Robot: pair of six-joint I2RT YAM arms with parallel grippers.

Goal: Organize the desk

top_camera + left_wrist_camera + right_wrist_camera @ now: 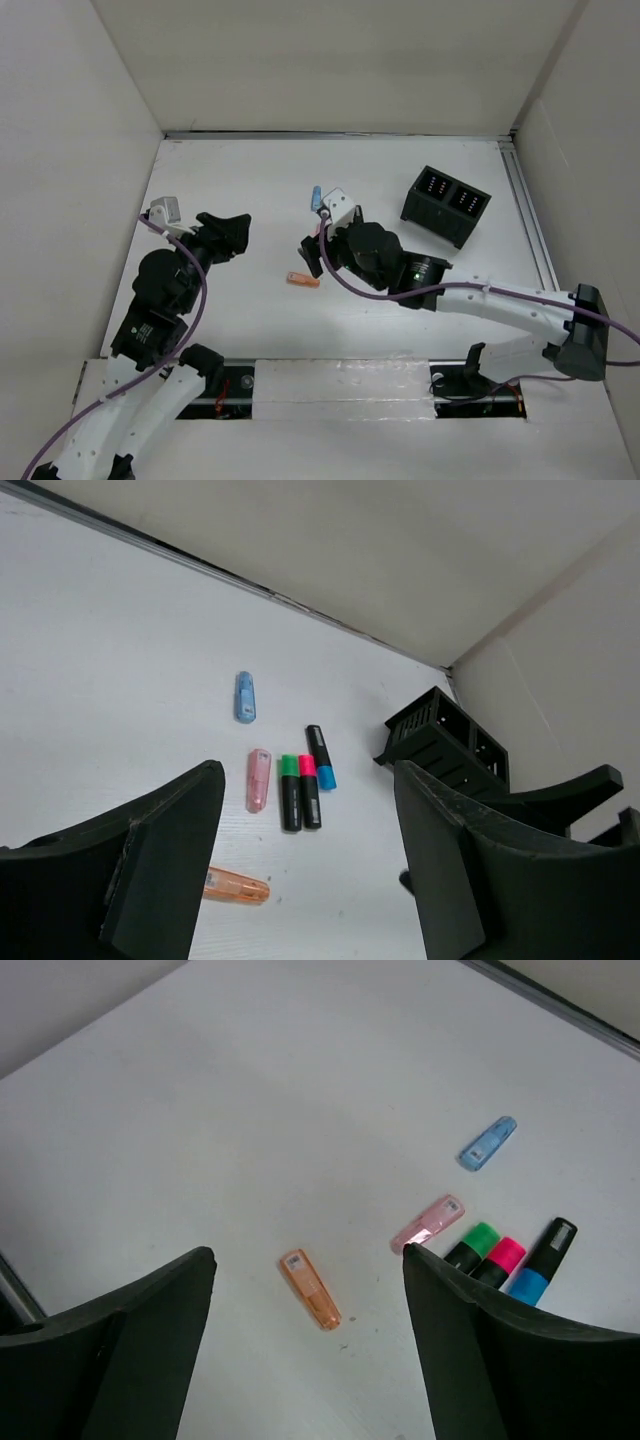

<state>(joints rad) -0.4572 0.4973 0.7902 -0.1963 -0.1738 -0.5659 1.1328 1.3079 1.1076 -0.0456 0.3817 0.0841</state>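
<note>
On the white desk (pixel 250 180) lie a clear orange case (pixel 310 1290), a clear pink case (pixel 428 1224) and a clear blue case (pixel 488 1144). Beside them are three black highlighters side by side, with green (pixel 473 1245), pink (pixel 502 1256) and blue (pixel 538 1265) caps. My right gripper (pixel 312 256) hovers open well above the orange case (pixel 303 281), with nothing between its fingers. My left gripper (pixel 238 236) is open and empty at the left, pointing toward the pile. In the left wrist view the orange case (pixel 236 885) lies low beside the left finger.
A small black two-compartment box (pixel 446 205) stands at the back right, upright on the desk. White wall panels enclose the desk, and a metal rail (pixel 530 215) runs along the right edge. The right arm's cable loops over the desk's middle.
</note>
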